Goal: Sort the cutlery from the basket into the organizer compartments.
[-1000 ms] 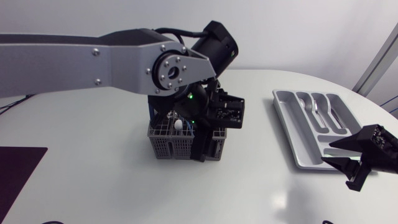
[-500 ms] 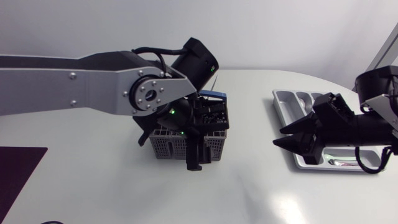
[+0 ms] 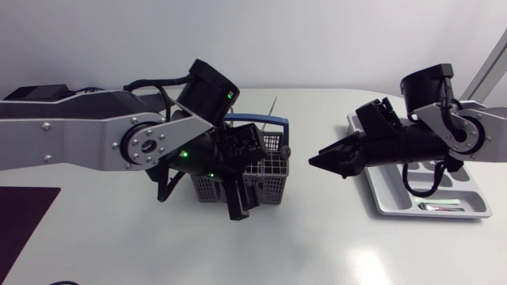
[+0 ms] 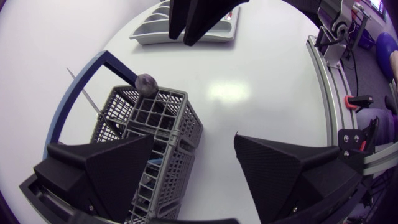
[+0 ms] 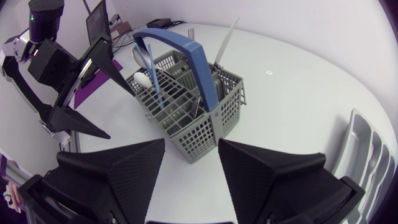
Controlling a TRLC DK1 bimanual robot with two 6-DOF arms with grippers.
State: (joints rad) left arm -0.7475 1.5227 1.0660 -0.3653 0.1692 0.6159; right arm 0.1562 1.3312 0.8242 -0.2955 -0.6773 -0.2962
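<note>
My left fingers [image 3: 237, 199] gape wide beside the cutlery basket [image 3: 269, 180]; my right fingers [image 3: 329, 162], parted and empty, point at it.

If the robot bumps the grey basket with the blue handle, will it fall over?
Maybe. The grey plastic lattice basket carries cutlery poking above its rim, so it may be top-heavy. Its holey walls look light, so a push would probably slide it.
</note>
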